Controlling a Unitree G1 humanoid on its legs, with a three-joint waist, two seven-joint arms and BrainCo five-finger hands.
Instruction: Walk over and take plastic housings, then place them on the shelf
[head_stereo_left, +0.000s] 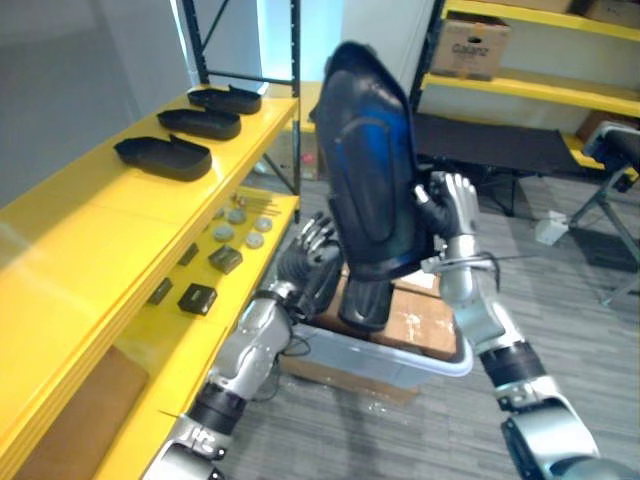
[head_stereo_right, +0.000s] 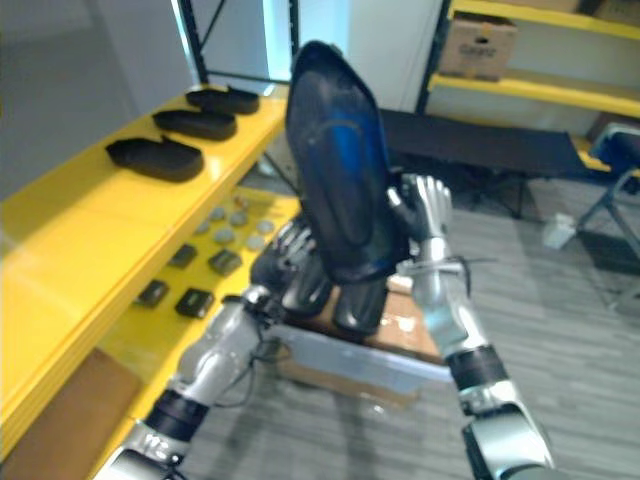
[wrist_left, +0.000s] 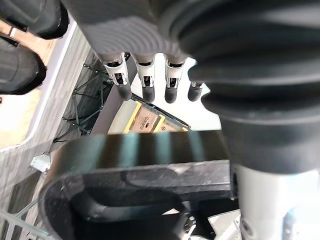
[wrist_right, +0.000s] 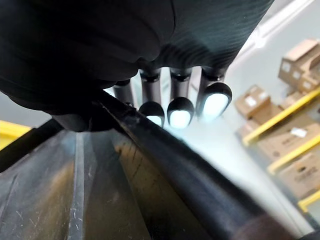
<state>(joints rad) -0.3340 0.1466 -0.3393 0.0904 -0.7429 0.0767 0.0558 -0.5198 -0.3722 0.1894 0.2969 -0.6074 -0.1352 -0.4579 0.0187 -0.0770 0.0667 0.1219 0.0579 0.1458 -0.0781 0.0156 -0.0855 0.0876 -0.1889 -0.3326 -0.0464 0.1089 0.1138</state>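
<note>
Plastic housing (head_stereo_left: 372, 170): big black shell, stood up on end in mid-air right in front of you, held by the right hand alone.
Right hand (head_stereo_left: 452, 205): on the housing's right edge, fingers (wrist_right: 180, 111) reaching over the rim with the thumb on the other side, so it's clamped onto the shell.
Left hand (head_stereo_left: 318, 240): lower down on the housing's left side, fingers (wrist_left: 145, 85) pretty much straight and just open beside it, not wrapped round anything.
Bin (head_stereo_left: 455, 362): grey tub directly under the held housing, more dark housings (wrist_left: 20, 65) lying inside on a brown cardboard sheet (head_stereo_left: 420, 325).
Shelf (head_stereo_left: 90, 220): yellow rack on your left, well apart from the held shell.
Already on the shelf: three black housings in a row on the top level, near (head_stereo_left: 165, 155), middle (head_stereo_left: 200, 122) and far (head_stereo_left: 228, 98), each lying flat.
Lower level: a scatter of small black blocks (head_stereo_left: 197, 297) and little round discs (head_stereo_left: 240, 215).
</note>
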